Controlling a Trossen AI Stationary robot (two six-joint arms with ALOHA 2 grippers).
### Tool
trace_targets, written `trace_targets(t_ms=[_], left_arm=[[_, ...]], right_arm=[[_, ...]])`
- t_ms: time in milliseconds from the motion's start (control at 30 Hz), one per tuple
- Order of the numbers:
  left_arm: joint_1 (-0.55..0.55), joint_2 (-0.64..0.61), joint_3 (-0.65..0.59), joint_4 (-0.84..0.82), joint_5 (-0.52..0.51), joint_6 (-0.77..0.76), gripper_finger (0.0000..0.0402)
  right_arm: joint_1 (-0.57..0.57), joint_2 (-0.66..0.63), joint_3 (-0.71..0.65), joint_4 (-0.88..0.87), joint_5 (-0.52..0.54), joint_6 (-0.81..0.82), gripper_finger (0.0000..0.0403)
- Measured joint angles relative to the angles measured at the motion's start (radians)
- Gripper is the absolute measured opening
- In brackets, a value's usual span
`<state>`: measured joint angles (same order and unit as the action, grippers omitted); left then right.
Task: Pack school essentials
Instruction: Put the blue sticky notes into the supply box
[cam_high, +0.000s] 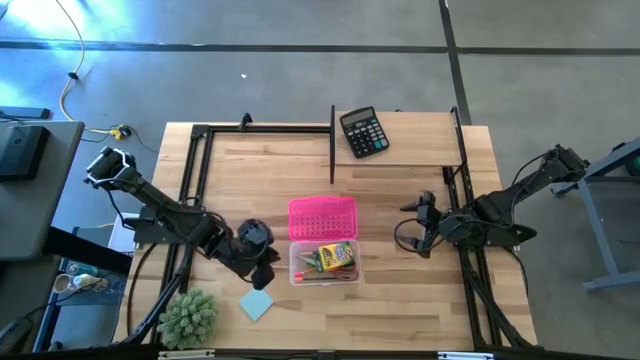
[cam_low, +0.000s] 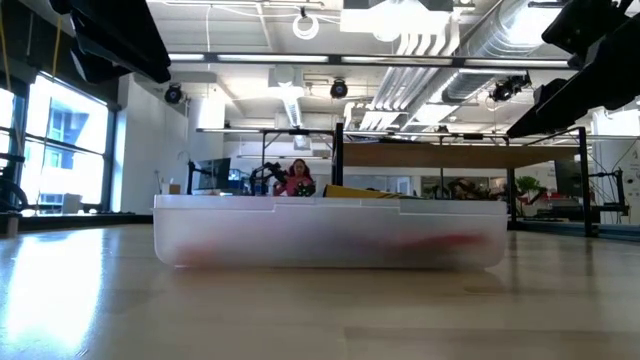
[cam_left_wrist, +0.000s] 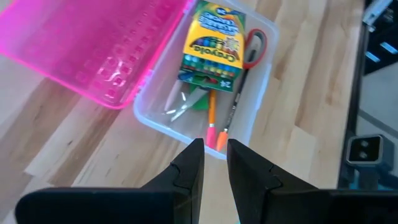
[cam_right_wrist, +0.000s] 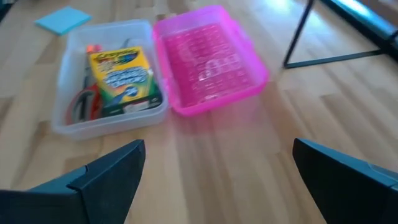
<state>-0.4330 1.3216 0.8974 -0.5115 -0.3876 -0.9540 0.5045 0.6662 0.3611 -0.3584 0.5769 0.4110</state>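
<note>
The table (cam_high: 400, 300) is made of pale wood planks. Under it the floor (cam_high: 300, 80) is grey and smooth, with dark lines across it. A yellow cable (cam_high: 70, 85) lies on the floor beside a dark desk (cam_high: 30, 200).

Looking level across the table, the room behind is big and bright. The ceiling (cam_low: 250, 30) is white, with long lights and big silver pipes (cam_low: 440, 40). A tall window (cam_low: 60, 150) lets in daylight. Far back, a person (cam_low: 298, 178) in a pink top sits by dark desks (cam_low: 230, 180), and a green plant (cam_low: 528, 187) stands farther along.
</note>
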Motion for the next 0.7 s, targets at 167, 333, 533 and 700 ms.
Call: trace_targets(t_ms=[167, 333, 533, 700], left_arm=[[-0.03, 0.0, 0.0, -0.026, -0.058, -0.056, 0.0062], [-0.061, 0.0, 0.0, -0.045, -0.077, -0.106, 0.0062], [-0.109, 0.023, 0.0, -0.068, -0.062, -0.189, 0.0062], [-0.172, 0.047, 0.0, -0.077, -0.061, -0.287, 0.0065]], right_arm=[[0.0, 0.0, 0.0, 0.0, -0.041, 0.0, 0.0398], [0.0, 0.0, 0.0, 0.0, -0.041, 0.0, 0.0398], [0.0, 0.0, 0.0, 0.0, -0.045, 0.0, 0.0398], [0.0, 0.001, 0.0, -0.004, -0.044, 0.0, 0.0398]])
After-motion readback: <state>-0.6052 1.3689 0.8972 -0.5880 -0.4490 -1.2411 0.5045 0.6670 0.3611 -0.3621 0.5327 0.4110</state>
